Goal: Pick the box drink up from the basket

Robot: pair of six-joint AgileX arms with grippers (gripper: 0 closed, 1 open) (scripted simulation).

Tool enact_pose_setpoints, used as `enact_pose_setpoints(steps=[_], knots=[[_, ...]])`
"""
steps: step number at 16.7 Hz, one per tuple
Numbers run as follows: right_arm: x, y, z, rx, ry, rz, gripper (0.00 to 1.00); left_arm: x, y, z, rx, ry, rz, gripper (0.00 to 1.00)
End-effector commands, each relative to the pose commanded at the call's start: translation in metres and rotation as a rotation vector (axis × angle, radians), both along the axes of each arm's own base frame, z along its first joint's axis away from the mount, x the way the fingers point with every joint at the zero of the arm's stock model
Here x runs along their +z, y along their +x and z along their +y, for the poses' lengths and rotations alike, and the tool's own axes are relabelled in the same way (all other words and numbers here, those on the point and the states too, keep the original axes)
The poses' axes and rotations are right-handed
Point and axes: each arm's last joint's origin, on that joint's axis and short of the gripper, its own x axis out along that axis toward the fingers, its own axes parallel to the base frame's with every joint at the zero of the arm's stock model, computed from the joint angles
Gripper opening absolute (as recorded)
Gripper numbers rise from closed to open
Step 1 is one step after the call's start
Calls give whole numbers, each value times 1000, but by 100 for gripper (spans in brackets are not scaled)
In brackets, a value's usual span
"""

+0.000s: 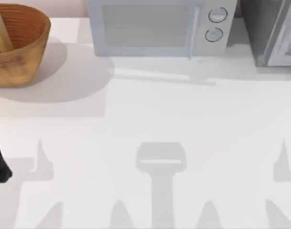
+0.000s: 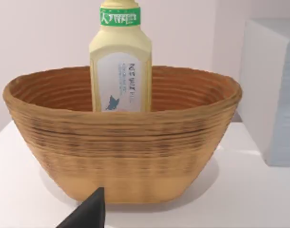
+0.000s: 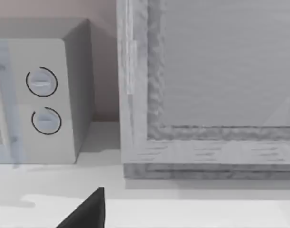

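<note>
Inside the basket (image 2: 121,147) the box drink (image 2: 120,61) stands upright; jaws' state can't be told.

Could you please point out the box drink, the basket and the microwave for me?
box drink (image 2: 120,80): left wrist view, on its front label.
basket (image 2: 121,152): left wrist view, on its outer wall.
microwave (image 1: 145,26): top view, on its door.

Top view looks down on table (image 1: 150,119); left wrist level, near basket (image 2: 121,147); right wrist faces microwave (image 3: 40,95)
</note>
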Motion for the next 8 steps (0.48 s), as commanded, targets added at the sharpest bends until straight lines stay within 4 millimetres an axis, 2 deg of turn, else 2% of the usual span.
enact_pose_setpoints(steps=[5,8], knots=[[0,0,0,0,0,0,100,1,3,1,1,-7,25,100],[0,0,0,0,0,0,100,12,12,2,1,-17,48,100]])
